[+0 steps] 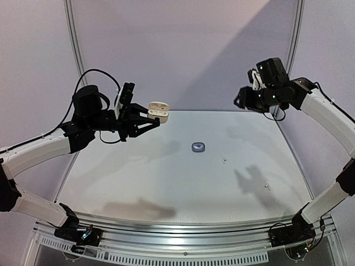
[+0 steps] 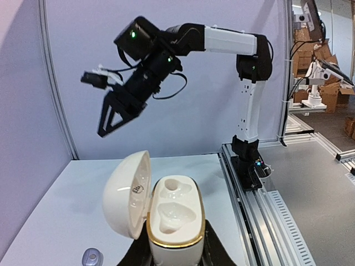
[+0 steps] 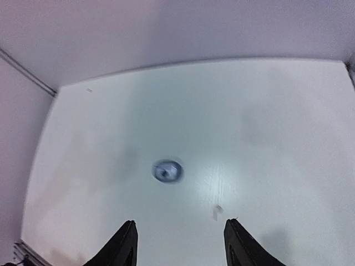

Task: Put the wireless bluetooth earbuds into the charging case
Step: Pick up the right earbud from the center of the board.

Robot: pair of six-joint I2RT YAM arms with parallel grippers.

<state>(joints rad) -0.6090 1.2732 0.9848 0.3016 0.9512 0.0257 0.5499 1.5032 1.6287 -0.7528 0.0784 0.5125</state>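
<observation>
Robot lab — aluminium rails [image 2: 275, 213], stacked cardboard boxes [image 2: 335, 95].

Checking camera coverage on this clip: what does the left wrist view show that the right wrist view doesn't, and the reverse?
Left wrist only: the open white charging case, wells looking empty, clamped by the left fingers, plus the raised right arm. Right wrist only: a tiny white earbud on the table near the grey pebble-shaped case. Both: that case, the table, and the right fingers, spread with nothing between them.

Pale lilac wall panels [image 1: 183, 44], glossy white table [image 1: 166, 177], aluminium rail [image 1: 183, 237] along near edge, cardboard boxes [image 2: 334, 95] beyond.
</observation>
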